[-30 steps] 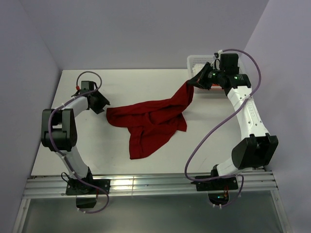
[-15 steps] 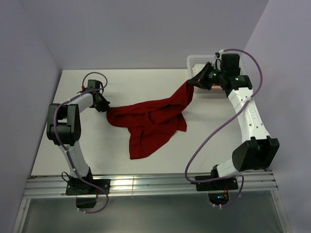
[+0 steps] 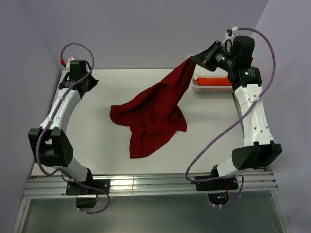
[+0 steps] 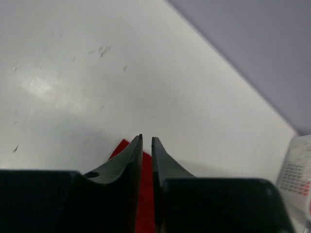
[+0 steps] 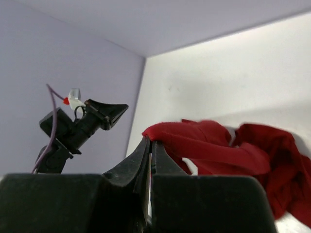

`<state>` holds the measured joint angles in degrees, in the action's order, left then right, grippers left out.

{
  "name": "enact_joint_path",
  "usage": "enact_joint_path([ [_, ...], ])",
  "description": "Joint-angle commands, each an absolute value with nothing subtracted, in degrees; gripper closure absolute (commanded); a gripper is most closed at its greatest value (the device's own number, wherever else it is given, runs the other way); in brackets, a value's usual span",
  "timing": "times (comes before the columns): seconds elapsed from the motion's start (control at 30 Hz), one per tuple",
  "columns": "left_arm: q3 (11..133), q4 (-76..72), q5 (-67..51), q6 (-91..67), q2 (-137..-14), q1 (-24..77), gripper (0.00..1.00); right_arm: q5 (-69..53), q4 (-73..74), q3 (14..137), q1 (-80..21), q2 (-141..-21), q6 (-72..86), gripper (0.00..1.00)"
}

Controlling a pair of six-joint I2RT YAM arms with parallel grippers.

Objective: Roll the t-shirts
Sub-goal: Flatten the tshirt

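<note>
right gripper [image 3: 193, 59]: is pinching one edge of the soft dark crimson-red cloth t-shirt [image 3: 155, 109], with the jaws pressed together on the fabric. It is holding that edge up above the far right of the table.
left gripper [image 3: 89, 83]: is hovering at the far left corner, well apart from the cloth. The jaws are nearly together with a thin slit between them, and nothing is in them.
t-shirt: is hanging from the right grip as a slanted sheet. The rest is lying bunched mid-table on the flat white table [image 3: 97, 145], with folds overlapping and one tail pointing toward the near edge.
nearby: a white perforated plastic basket [image 3: 196, 89] is sitting at the far right just beside the lifted edge, with a bright orange cloth bundle [image 3: 214, 81] in it.
step (my read): the shirt is being lifted and shaken out so it can go flat. Rolling is not yet started.
doing it well:
- The left gripper is needing to open and take a second edge on its own side, not a middle fold.
- With both edges held, the arms should be pulling apart until the sheet is hanging taut. They should then be lowering it away from the basket so it lands flat.
- Wrinkles should be smoothed out before any roll.
risk: with only one edge held, the shirt is likely to drop back in a heap. The lifted edge is also close enough to snag on the basket rim.
</note>
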<state>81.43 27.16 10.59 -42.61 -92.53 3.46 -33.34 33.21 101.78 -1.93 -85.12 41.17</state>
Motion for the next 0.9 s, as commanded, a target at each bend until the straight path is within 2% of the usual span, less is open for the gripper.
enact_joint_path([
  [0.0, 84.64, 30.49, 9.94, -40.61, -92.89, 3.43, 0.79, -35.42, 29.01, 102.93, -1.41, -83.15, 43.41, 1.00],
  [0.03, 83.59, 30.76, 8.89, -40.08, -93.68, 3.43, 0.68, -35.59, 27.35, 99.70, -1.49, -82.54, 43.85, 1.00],
  [0.2, 78.76, 28.05, 0.45, -40.60, -99.48, 3.43, 0.46, -35.24, 26.54, 93.96, -1.50, -79.98, 43.78, 1.00],
  [0.23, 76.92, 26.91, -1.65, -41.13, -101.15, 3.43, 0.39, -35.07, 27.24, 93.26, -1.58, -79.98, 43.42, 1.00],
  [0.43, 76.28, 20.31, -9.22, -42.10, -108.01, 3.95, 0.33, -34.98, 27.25, 89.57, -1.76, -79.37, 42.19, 1.00],
  [0.63, 83.23, 19.69, -8.62, -40.87, -116.18, 5.88, 0.34, -35.33, 27.51, 87.98, -1.85, -79.63, 40.96, 1.00],
  [0.8, 82.97, 16.52, -9.05, -41.66, -116.45, 6.33, 0.32, -35.86, 27.25, 87.01, -2.02, -79.28, 40.96, 1.00],
  [0.87, 84.72, 19.59, -8.09, -41.31, -118.73, 6.59, 0.32, -35.95, 27.33, 87.01, -2.11, -79.37, 40.78, 1.00],
])
